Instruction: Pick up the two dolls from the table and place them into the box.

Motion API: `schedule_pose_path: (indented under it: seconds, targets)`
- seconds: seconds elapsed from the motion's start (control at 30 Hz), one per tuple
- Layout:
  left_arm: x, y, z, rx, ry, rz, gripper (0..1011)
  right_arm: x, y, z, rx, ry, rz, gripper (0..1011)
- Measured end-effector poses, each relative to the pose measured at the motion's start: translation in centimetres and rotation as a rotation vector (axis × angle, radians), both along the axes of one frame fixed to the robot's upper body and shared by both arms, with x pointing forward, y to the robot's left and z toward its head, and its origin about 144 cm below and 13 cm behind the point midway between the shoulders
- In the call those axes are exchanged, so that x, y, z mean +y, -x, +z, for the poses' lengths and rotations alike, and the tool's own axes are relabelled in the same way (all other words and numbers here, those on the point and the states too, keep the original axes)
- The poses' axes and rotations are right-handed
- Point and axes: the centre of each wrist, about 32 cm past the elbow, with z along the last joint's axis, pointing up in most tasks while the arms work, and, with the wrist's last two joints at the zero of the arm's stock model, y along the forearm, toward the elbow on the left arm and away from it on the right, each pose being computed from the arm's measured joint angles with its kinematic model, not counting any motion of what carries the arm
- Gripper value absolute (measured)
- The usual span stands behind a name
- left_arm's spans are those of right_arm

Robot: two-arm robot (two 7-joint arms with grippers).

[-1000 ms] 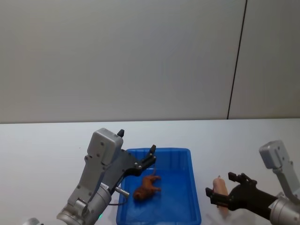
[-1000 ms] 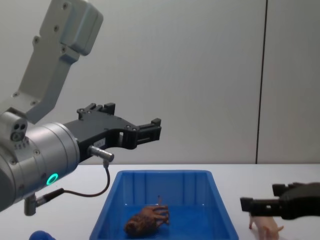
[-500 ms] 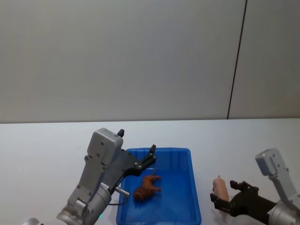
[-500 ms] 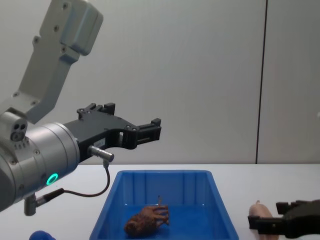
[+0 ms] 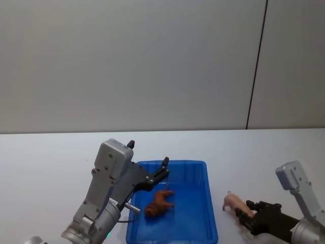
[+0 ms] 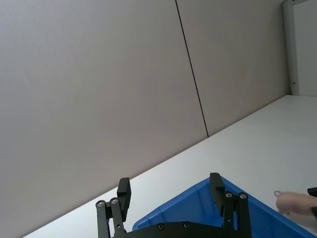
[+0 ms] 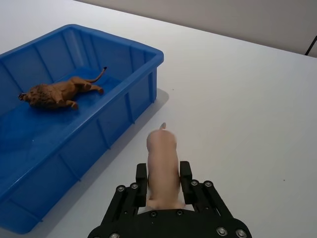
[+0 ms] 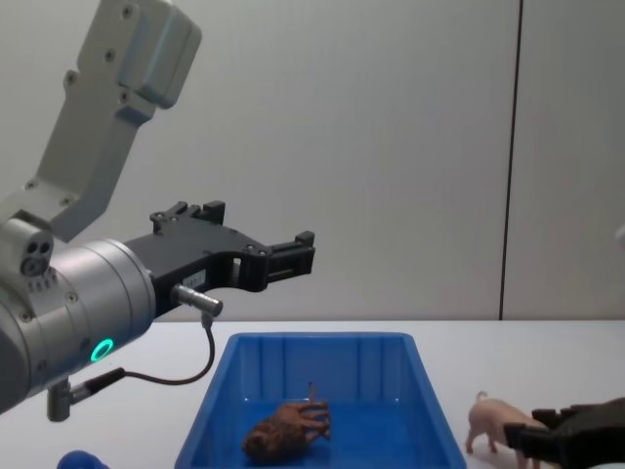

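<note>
The blue box point(image 5: 212, 203) sits on the white table point(image 5: 51, 162) in front of me. The reddish-brown doll point(image 5: 158, 202) lies on its side on the box floor, also visible as the brown doll point(image 7: 57, 93) in the right wrist view. The pale pink pig doll point(image 5: 234, 203) is just right of the box, its curly tail toward the box. My right gripper point(image 7: 163, 179) is shut on the pig point(image 7: 162, 153), with the fingers pressed on both flanks at the end nearer me. My left gripper point(image 5: 148, 153) hovers open and empty above the box's far left part.
A fuzzy blue ball point(image 8: 73, 459) lies on the table left of the box. The box's right wall point(image 7: 130, 106) stands between the pig and the box floor. Bare tabletop stretches to the right of the pig and behind the box.
The right gripper has drawn back toward me and sunk lower. The pig has turned, so the chest view now shows it side-on. The left arm and the brown doll have not moved.
</note>
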Motion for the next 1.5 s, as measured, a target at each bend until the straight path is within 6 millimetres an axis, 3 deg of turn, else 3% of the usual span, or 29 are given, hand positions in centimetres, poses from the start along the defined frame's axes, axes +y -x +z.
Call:
schedule_pose_path:
  seconds: [0.03, 0.13, 0.47, 0.9, 1.23, 1.5]
  targets:
    - [0.0, 0.0, 0.0, 0.0, 0.0, 0.0, 1001, 0.0, 0.0, 0.1, -0.001, 0.0, -0.001, 382]
    - [0.0, 0.0, 0.0, 0.0, 0.0, 0.0, 1001, 0.0, 0.0, 0.3, -0.002, 0.0, -0.001, 343]
    - [0.0, 0.0, 0.0, 0.0, 0.0, 0.0, 1001, -0.2, -0.2, 1.2, -0.032, -0.013, -0.01, 343]
    - [0.0, 0.0, 0.0, 0.0, 0.0, 0.0, 1001, 0.2, -0.8, 4.0, -0.133, -0.08, 0.034, 343]
    - [0.0, 0.0, 0.0, 0.0, 0.0, 0.0, 1001, 2.1, -1.9, 6.3, -0.125, -0.139, 0.142, 343]
    - [0.0, 0.0, 0.0, 0.0, 0.0, 0.0, 1001, 4.1, -2.9, 6.5, -0.07, -0.159, 0.205, 358]
